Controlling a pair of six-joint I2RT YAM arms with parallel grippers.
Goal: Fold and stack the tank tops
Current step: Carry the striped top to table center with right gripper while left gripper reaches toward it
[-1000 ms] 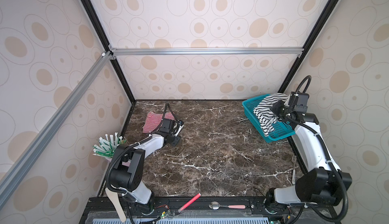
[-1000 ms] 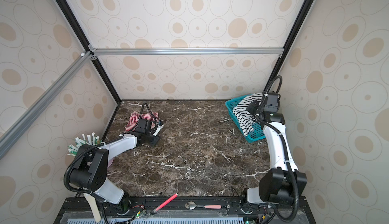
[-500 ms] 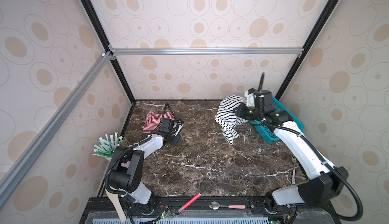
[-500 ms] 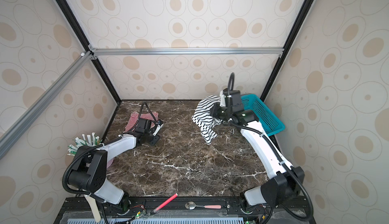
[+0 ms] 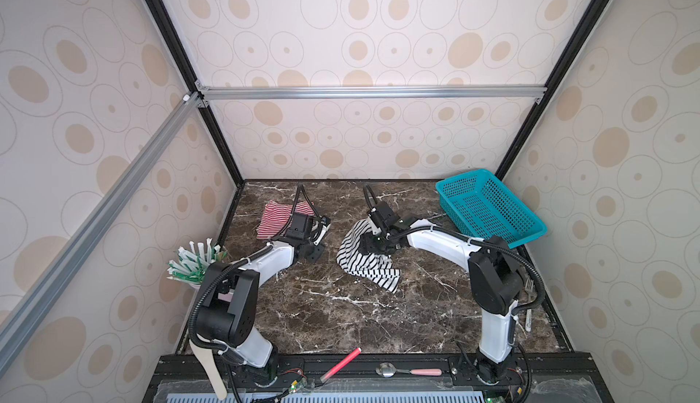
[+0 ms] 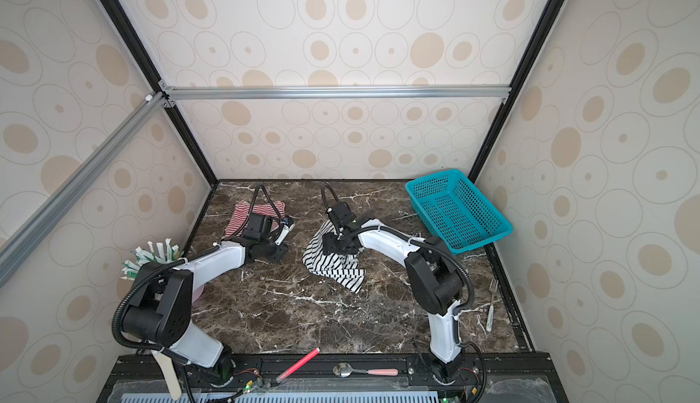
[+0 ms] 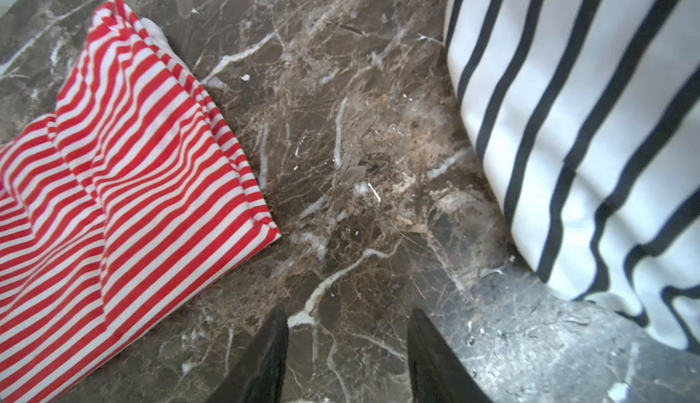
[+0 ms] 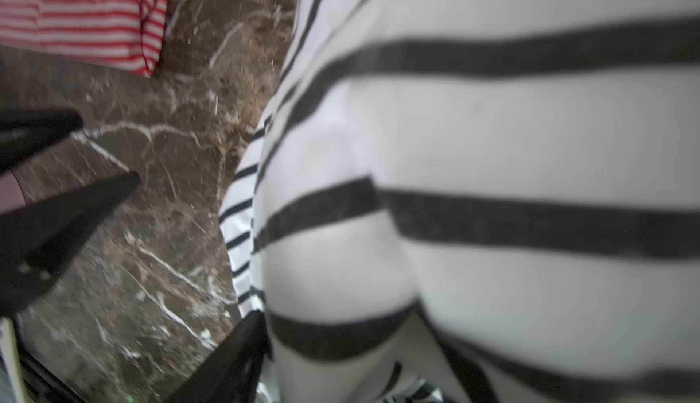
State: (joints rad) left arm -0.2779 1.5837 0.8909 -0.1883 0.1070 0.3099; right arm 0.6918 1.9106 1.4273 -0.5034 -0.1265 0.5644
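– While you have the feed up, tell me what lies where.

– Watching from my desk, in both top views I see the black-and-white striped top (image 5: 363,268) crumpled in a heap on the dark marble table (image 5: 341,317), just right of the frame's centre. The red-and-white striped top (image 5: 271,217) lies flatter, left of centre and toward the table's back left corner. Bare marble separates the two, and my left wrist camera shows that gap clearly.

– And the tools?

– My right gripper (image 5: 369,246) is low over the upper part of the black-and-white heap. In its wrist view the jaws stand wide apart. Blurred striped cloth bulges close to the lens and lies loose between them, so it clamps nothing. My left gripper (image 7: 346,317) sits between the two tops, just beside the red one's right edge. Its jaws are parted over bare marble and hold nothing.

– Anything else on the table?

– A teal mesh basket (image 5: 456,187) stands in the back right corner, at the right of the frame and well apart from both tops. A bunch of paper-wrapped sticks (image 5: 193,264) stands at the table's left edge. A fork (image 5: 530,291) lies at its right edge.
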